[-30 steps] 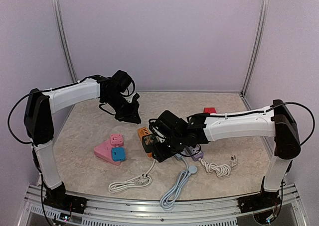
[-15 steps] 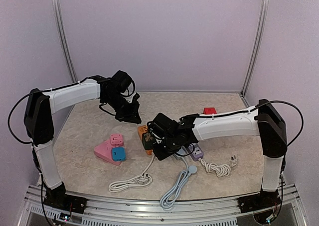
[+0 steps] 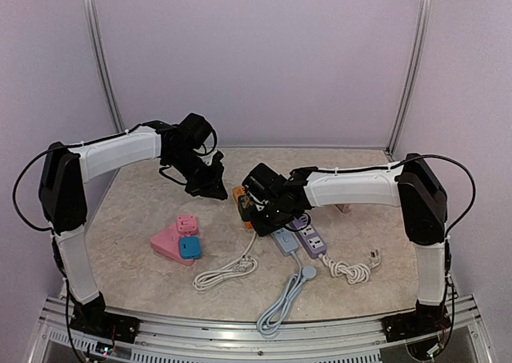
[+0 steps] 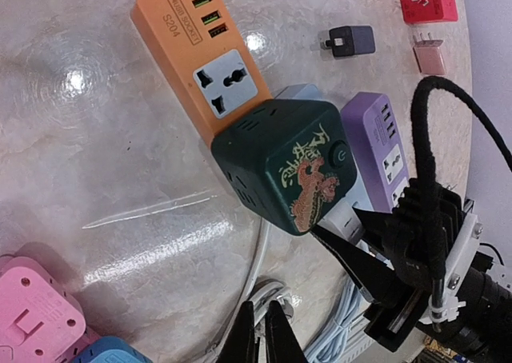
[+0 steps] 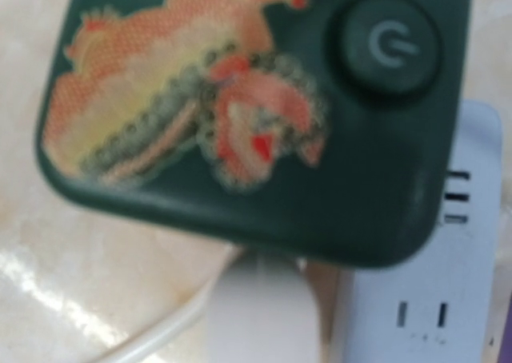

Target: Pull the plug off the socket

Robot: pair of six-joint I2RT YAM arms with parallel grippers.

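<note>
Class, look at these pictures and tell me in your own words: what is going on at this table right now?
The right arm has reached to the dark green cube socket, which sits against an orange power strip in the middle of the table. The right pincer appears closed on the white plug seated in the cube's side, and the plug's white cord trails toward the near edge. The plug is not yet out. The left pincer hangs shut above the table, holding nothing.
</note>
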